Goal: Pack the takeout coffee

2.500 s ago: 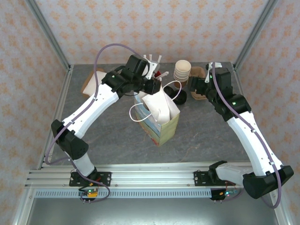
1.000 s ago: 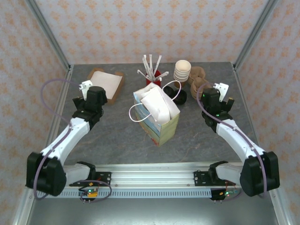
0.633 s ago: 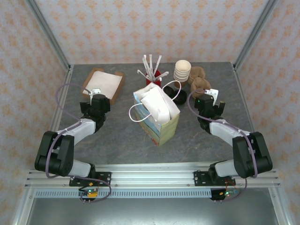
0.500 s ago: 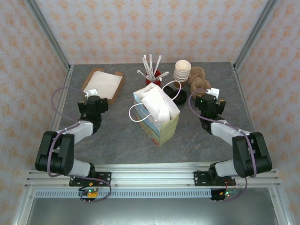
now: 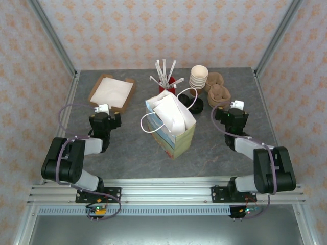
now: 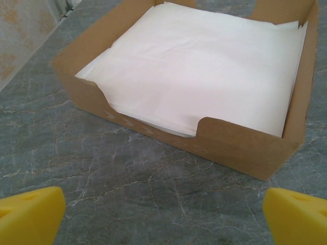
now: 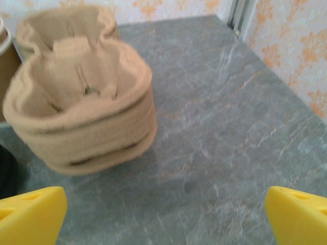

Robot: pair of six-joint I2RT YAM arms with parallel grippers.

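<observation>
The takeout coffee is hidden from me. A paper bag point(image 5: 172, 127) with white handles and a white lining stands open in the middle of the table. My left gripper point(image 5: 104, 113) rests low on the left, just in front of the napkin tray, and is open and empty point(image 6: 163, 220). Its yellow fingertips point(image 6: 29, 214) sit at the bottom corners over bare table. My right gripper point(image 5: 235, 109) rests low on the right, near the pulp cup carriers, also open and empty point(image 7: 163, 217).
A cardboard tray of white napkins point(image 5: 112, 91) point(image 6: 204, 71) lies at the back left. Behind the bag stand a red cup of straws point(image 5: 166, 80), stacked cream cups point(image 5: 199, 76), stacked pulp cup carriers point(image 5: 217, 91) point(image 7: 84, 97) and a black round thing point(image 5: 197, 105).
Both arms have drawn back from the bag and folded down toward their bases. The grippers have opened wide and are empty, and the bag has not moved.
</observation>
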